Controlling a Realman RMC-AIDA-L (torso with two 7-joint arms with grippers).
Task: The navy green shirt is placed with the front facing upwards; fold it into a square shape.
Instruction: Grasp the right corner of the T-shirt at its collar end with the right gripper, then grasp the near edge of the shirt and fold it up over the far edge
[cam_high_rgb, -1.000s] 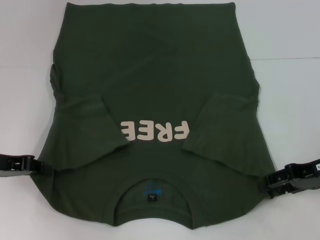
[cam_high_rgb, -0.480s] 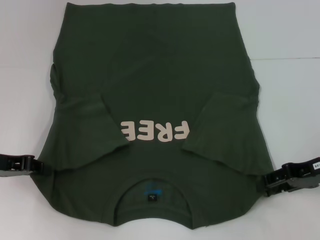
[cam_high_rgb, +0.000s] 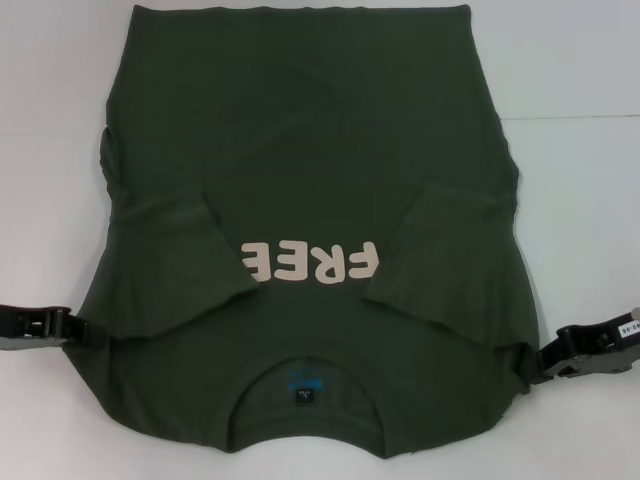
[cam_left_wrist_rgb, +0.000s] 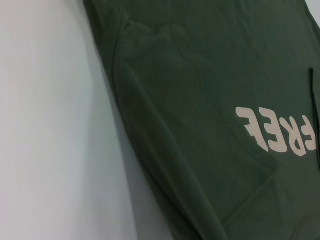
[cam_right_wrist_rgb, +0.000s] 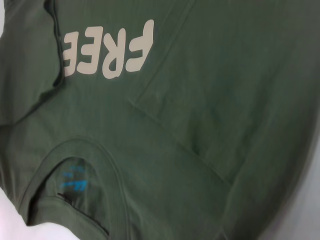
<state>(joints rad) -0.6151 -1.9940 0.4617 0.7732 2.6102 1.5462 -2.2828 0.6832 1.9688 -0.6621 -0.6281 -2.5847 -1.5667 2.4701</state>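
The navy green shirt (cam_high_rgb: 300, 150) lies flat on the white table, front up. Its cream "FREE" lettering (cam_high_rgb: 312, 262) reads upside down in the head view, and the collar with a small dark label (cam_high_rgb: 303, 394) is at the near edge. Both short sleeves are folded inward over the chest, the left sleeve (cam_high_rgb: 165, 270) and the right sleeve (cam_high_rgb: 450, 265). My left gripper (cam_high_rgb: 78, 332) is low at the shirt's left shoulder edge. My right gripper (cam_high_rgb: 538, 362) is at the right shoulder edge. The wrist views show only the shirt (cam_left_wrist_rgb: 210, 100) (cam_right_wrist_rgb: 210, 90) and table, not the grippers themselves.
Bare white table (cam_high_rgb: 580, 200) surrounds the shirt on the left, right and far sides. The shirt's hem (cam_high_rgb: 300, 10) reaches the far edge of the head view. A faint seam line (cam_high_rgb: 575, 118) crosses the table at the right.
The right gripper has shifted slightly and is closing. The left one has not moved, and a small wrinkle shows at the right shoulder edge. The shirt otherwise lies as before.
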